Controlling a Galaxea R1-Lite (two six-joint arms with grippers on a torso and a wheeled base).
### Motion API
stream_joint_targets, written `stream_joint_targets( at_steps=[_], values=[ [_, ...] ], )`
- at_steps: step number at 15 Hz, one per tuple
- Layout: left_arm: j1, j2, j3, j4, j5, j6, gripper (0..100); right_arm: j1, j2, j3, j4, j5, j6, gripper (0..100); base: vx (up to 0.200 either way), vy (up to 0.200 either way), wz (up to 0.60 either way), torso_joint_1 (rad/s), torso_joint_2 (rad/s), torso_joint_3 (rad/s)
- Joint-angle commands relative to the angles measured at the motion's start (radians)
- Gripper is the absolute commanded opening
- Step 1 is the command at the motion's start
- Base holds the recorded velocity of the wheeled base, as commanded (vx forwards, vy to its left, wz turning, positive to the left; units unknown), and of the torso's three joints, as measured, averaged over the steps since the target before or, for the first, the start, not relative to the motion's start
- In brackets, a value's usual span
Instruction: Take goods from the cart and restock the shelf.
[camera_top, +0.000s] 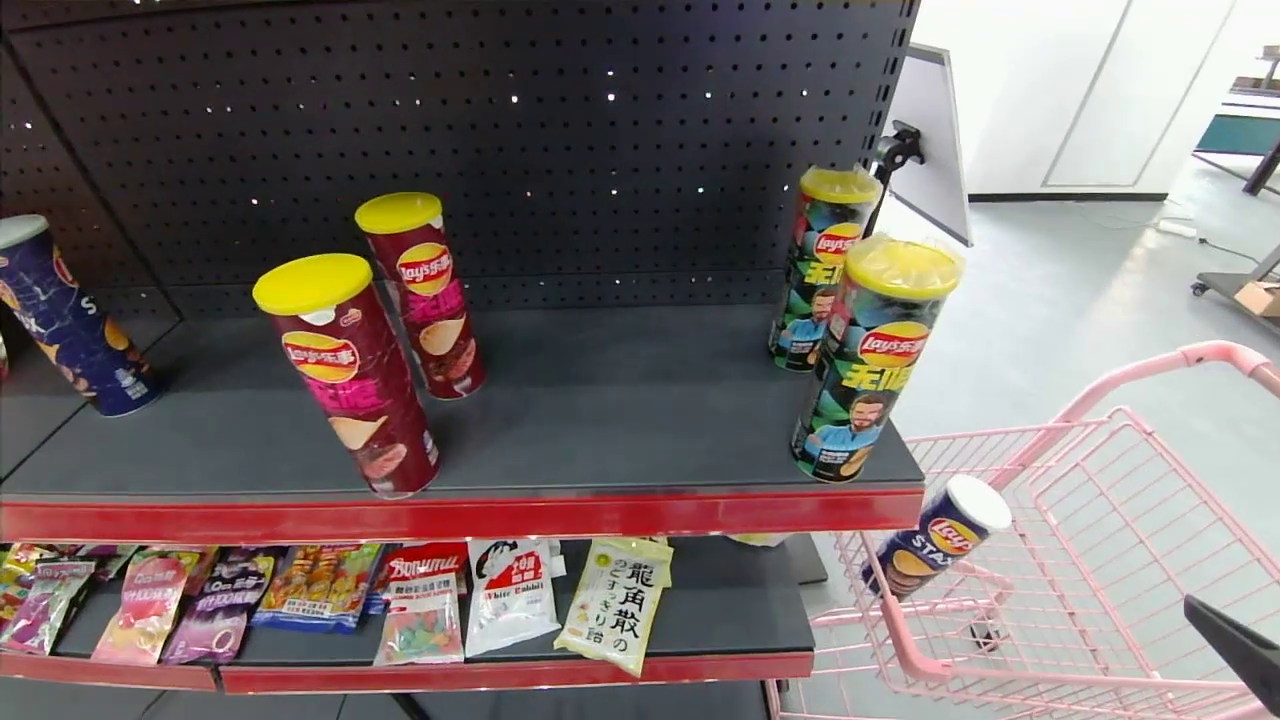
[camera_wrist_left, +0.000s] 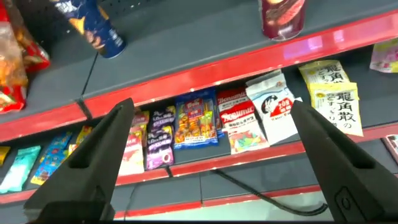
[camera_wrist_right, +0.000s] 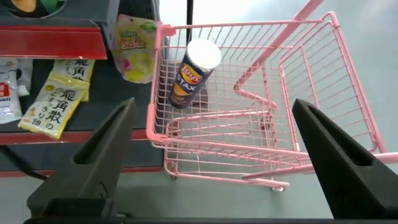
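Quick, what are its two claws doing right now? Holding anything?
Left gripper: open, empty.
Right gripper: open, empty, facing the pink cart.

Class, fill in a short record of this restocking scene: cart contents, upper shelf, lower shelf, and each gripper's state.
Cart: pink wire cart holding one dark blue can, tilted, white lid uppermost.
Upper shelf: front maroon can, rear maroon can, front green can, rear green can, all upright with yellow lids.
Lower shelf: a row of snack packets.
Left gripper: fingers open, facing the lower shelf.
Right gripper: fingers open, above the cart.
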Motion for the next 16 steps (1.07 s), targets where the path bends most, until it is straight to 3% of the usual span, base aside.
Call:
stream_joint_targets(
  at_steps=[1,8,16],
  values=[
    [-0.002,-0.004,0.000,-0.001,0.000,0.000,100,0.000,0.004,0.008,0.000,-0.001,0.000,100,0.000,0.000,-0.60,0.002,0.00,0.002],
    [-0.004,-0.009,0.000,-0.001,-0.003,0.000,100,0.000,0.009,0.011,0.000,-0.001,0.000,100,0.000,0.000,-0.60,0.000,0.01,0.000],
    [-0.004,-0.018,0.003,0.001,-0.023,-0.001,100,0.000,0.050,0.019,-0.002,-0.001,-0.003,100,0.000,0.000,0.00,-0.030,0.07,0.039]
  ],
)
